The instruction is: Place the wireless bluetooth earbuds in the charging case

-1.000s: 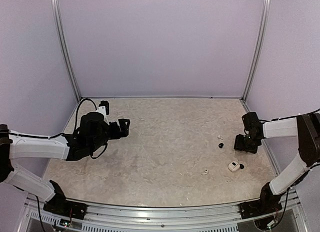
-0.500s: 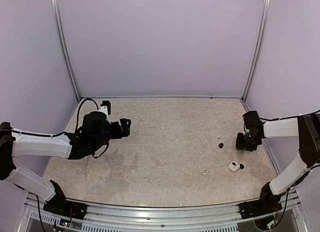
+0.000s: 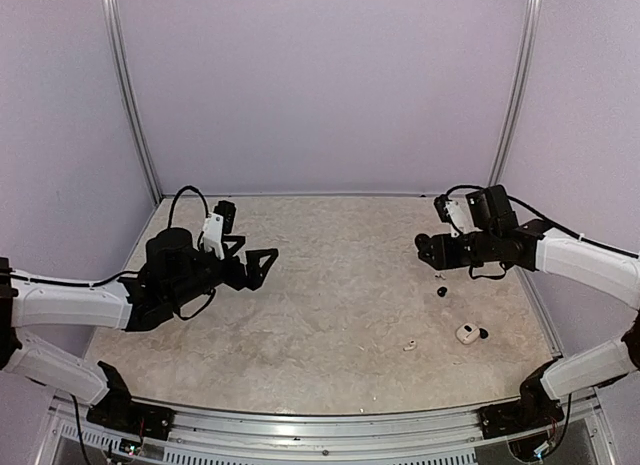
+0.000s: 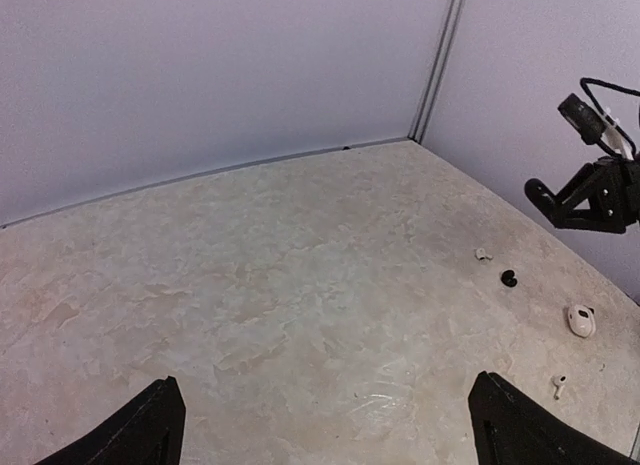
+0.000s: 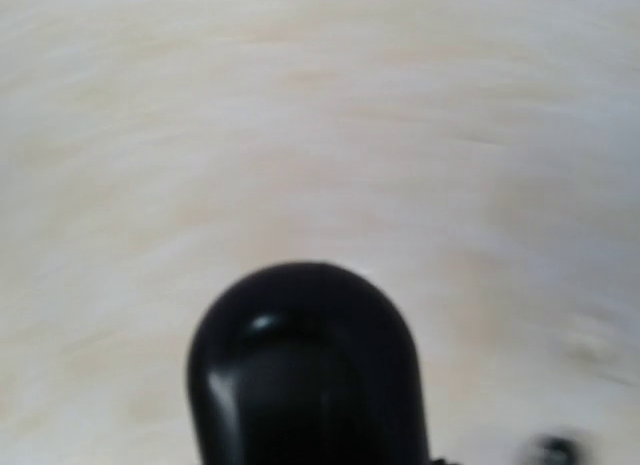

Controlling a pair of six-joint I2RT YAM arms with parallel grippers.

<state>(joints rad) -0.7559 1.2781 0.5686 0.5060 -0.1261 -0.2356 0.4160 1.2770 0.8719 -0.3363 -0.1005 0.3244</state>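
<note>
My left gripper [image 3: 262, 268] is open and empty, hovering over the left middle of the table; its view shows bare table between the jaws [image 4: 327, 380]. My right gripper [image 3: 425, 247] is raised above the right side and appears shut on a black oval case [image 5: 305, 365], which fills the bottom of its blurred view. A white earbud [image 3: 440, 276] and a black earbud [image 3: 441, 292] lie below it. A white case [image 3: 466, 333] lies nearer, with a black earbud [image 3: 483, 333] touching it. Another white earbud [image 3: 409, 346] lies to its left.
Lilac walls close the table [image 3: 330, 315] on three sides, with metal posts [image 3: 510, 95] at the back corners. The right arm [image 3: 580, 255] reaches in from the right wall. The left wrist view also shows the white case [image 4: 580, 320].
My right gripper has lifted from the table by the right wall and swung left and farther back. My left gripper has moved right and a little nearer.
</note>
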